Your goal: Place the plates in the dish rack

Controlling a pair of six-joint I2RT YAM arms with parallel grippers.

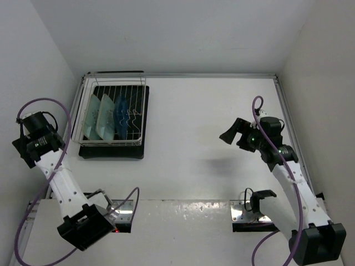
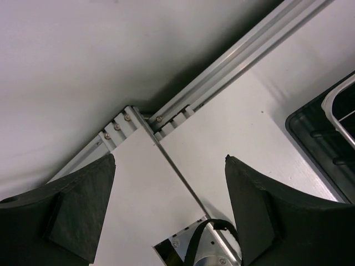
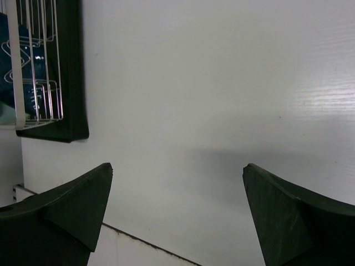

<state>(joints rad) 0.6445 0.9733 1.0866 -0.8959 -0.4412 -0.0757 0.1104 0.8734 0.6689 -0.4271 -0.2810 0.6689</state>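
Three plates stand in the white wire dish rack; both hands hang empty.

The two pale mint-green divided plates lean side by side between the tines at the rack's left, with the dark blue leaf-shaped dish just beside them on the right. All sit over the black rectangular drip tray at the far left of the white table. Loading looks complete. The left hand, near the rack's left side, has its fingers spread wide with nothing between them. The right hand, well apart over the bare table, is equally wide and empty. The main risk is the left arm's looping purple cable, which passes close to the rack's rim. A careless swing could snag the wire and topple the leaning plates.
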